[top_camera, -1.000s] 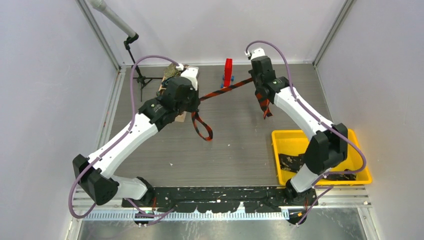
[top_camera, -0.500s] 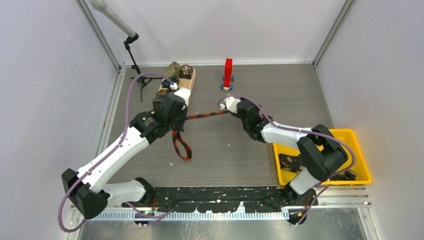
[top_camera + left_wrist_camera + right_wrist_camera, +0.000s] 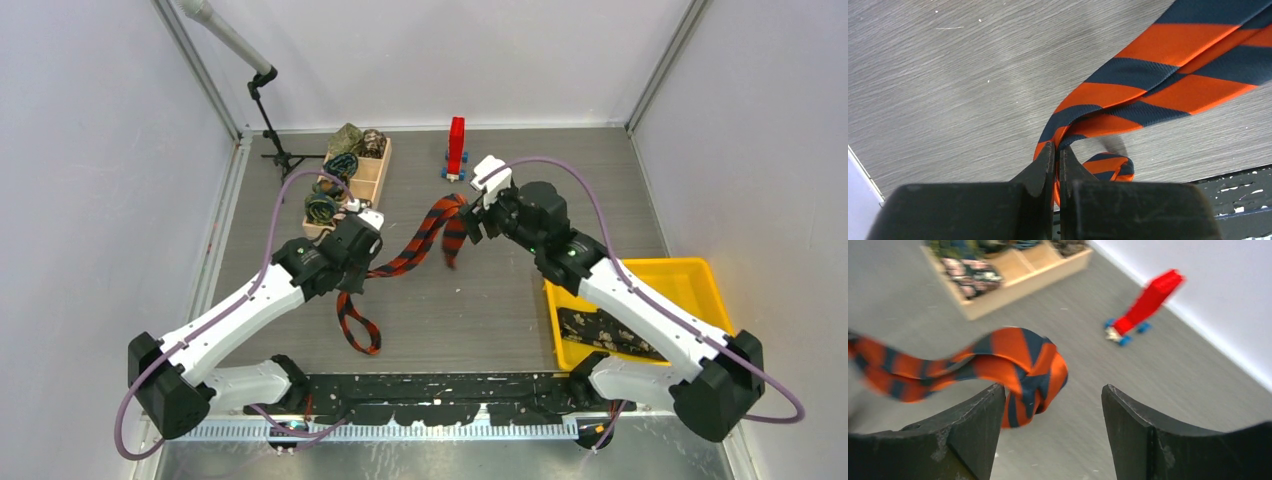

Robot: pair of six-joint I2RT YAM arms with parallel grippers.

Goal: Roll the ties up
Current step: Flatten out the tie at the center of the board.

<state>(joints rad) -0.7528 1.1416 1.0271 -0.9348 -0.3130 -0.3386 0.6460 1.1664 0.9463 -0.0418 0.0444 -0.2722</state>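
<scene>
Pinching hard with the left jaws, shut on a fold of the orange-and-black striped fabric necktie (image 3: 1148,95), mid-tabletop! Stretching from there toward 1 o'clock, up to the right jaws: spread wide, clamping nothing, merely flanking the doubled-over, drooping end. Trailing down toward 6 o'clock too, in a slack loop on the grey wood-grain tabletop (image 3: 500,300). Not rolled yet, by the look of it: limp, flat, woven, no coil anywhere. Done already, seemingly: several tight rolled ties (image 3: 343,165) tucked into the pale wooden compartment tray (image 3: 368,183) at 11 o'clock. Left to do, probably: this one, plus the dark pale-specked tie (image 3: 600,328) lying loose in the glossy yellow plastic bin (image 3: 700,275) at 4 o'clock.
</scene>
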